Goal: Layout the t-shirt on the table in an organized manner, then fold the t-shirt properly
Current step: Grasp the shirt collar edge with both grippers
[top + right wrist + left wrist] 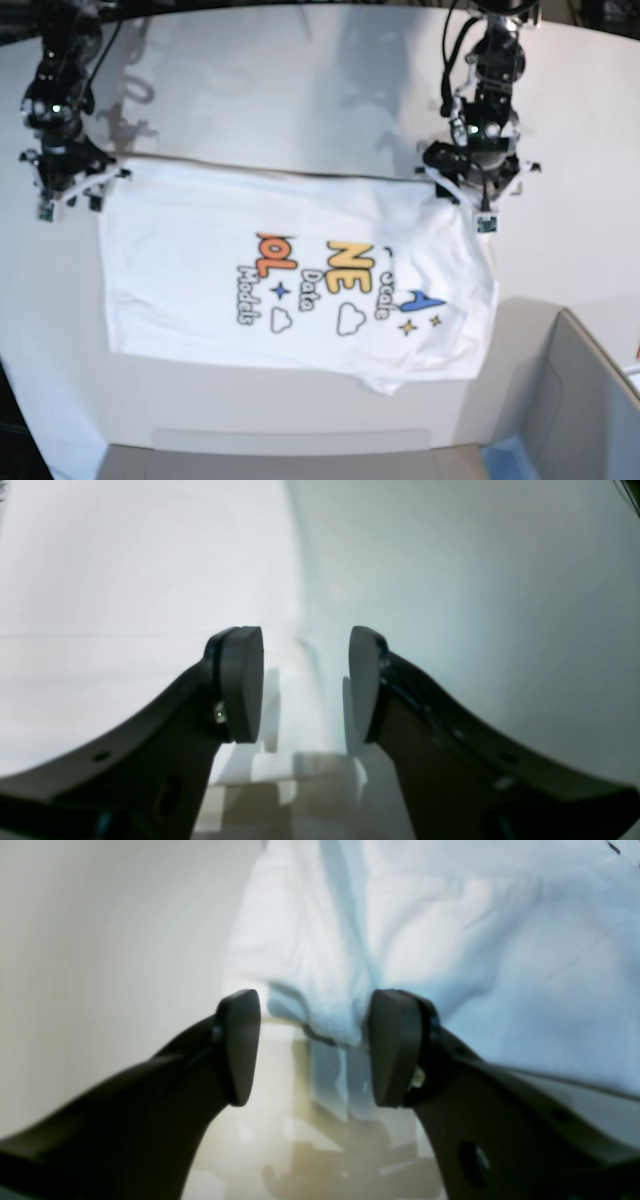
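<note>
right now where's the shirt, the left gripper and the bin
shirt (pixel 190 260), base view, plain white cloth left of the print
left gripper (pixel 315 1047), left wrist view, gap between its fingertips
bin (pixel 585 400), base view, grey inner wall at the lower right

The white cloth t-shirt (pixel 290 270) lying flat carries printed lettering, seen sideways in the base view: big yellow "NE", orange "OL", and small black "Data", "Models" and "Scale". The small words are only roughly legible.
</note>
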Controlling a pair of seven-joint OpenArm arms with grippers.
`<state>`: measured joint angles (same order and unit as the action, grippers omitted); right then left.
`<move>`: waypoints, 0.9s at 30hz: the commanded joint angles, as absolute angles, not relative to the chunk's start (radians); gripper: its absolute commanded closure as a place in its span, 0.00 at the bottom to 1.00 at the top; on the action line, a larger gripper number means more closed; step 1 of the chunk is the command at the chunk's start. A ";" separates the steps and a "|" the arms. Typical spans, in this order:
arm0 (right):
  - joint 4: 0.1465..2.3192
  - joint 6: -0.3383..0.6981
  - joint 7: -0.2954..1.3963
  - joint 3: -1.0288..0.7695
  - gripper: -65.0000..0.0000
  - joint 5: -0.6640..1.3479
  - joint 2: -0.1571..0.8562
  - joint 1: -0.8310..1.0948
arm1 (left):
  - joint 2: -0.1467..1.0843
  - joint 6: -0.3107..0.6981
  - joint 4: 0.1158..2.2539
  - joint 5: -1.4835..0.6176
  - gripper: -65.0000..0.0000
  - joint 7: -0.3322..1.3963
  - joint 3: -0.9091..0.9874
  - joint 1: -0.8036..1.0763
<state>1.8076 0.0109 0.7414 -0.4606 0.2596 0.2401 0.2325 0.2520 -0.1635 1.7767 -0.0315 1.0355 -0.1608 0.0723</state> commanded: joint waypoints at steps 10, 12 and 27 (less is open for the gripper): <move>1.785 0.016 0.720 -0.220 0.57 0.263 0.249 0.191 | 0.259 -0.170 1.791 -0.027 0.74 1.013 -0.143 0.053; 1.735 0.015 0.720 -0.182 0.57 0.262 0.248 0.170 | 0.255 -0.170 1.791 -0.027 0.79 1.013 -0.111 0.053; 1.449 0.007 0.630 -0.179 0.57 0.260 0.275 0.107 | 0.288 -0.163 1.791 -0.027 0.87 1.013 -0.018 0.061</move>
